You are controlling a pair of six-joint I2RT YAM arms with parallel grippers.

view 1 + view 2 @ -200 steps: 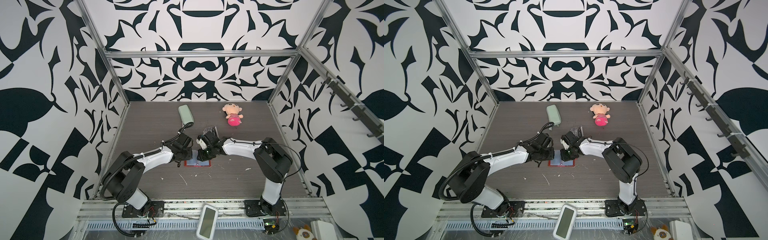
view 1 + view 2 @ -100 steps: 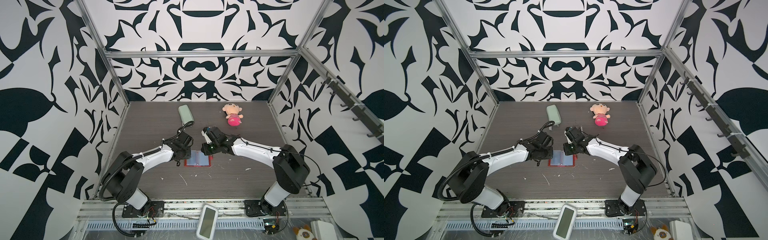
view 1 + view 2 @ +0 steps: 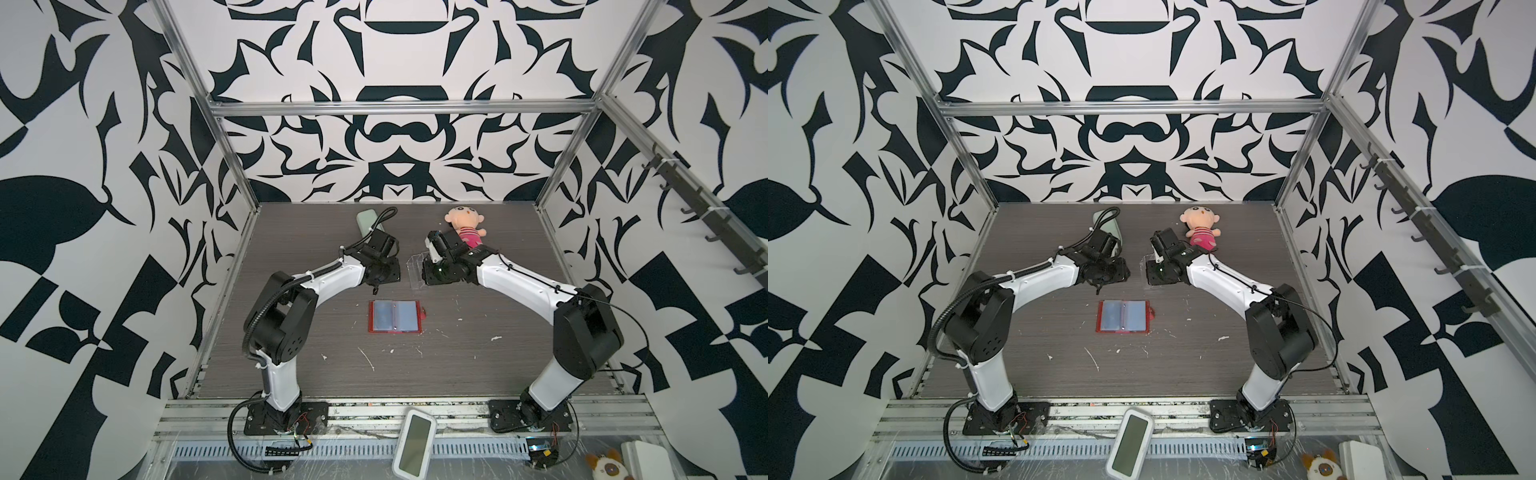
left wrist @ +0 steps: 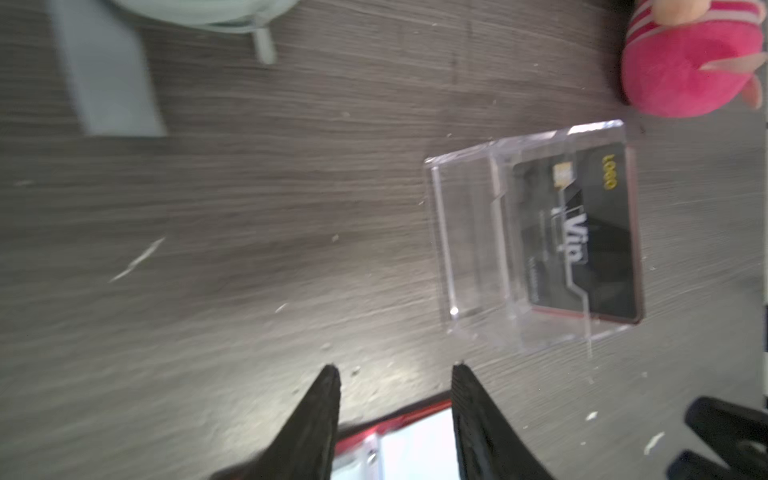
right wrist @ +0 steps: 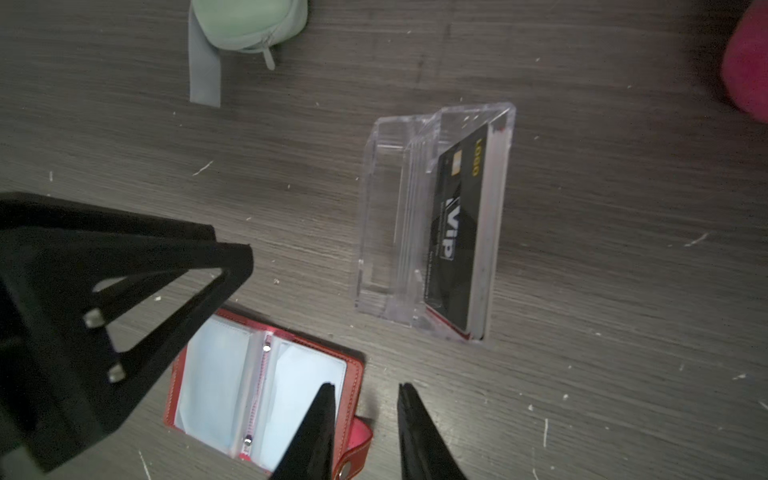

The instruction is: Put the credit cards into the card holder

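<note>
Fingers (image 4: 320,411) of the left gripper (image 4: 394,369) stand well apart with nothing between them. The fingers (image 5: 316,428) of the right gripper (image 5: 366,386) are parted by a narrower gap and are also empty. A second ago both grippers were down at the card holder (image 3: 395,316); both have since risen and moved toward the back of the table (image 3: 478,357). The card holder now lies free and opened flat near the table centre in both top views. Its clear sleeves face up and no card is visible in them. Judged from this, the opening step is complete and no card is loaded yet; the next step is to fetch one. The credit cards (image 5: 455,232) stand on edge, leaning at the right side of the clear acrylic box (image 5: 386,208), just behind the card holder and apart from it. A black card marked VIP faces up and to the left with further card edges to its right; the blue card cannot be picked out. The box front wall and side walls enclose the stack, so only the upper card edge is likely to be free for a pinch. In a top view the right wrist covers only the right part of the box. The plush doll (image 3: 465,224) sits near the box at the rear. The pale green case (image 3: 365,220) lies near the left wrist, clear of the path. White flecks are scattered over the table.
</note>
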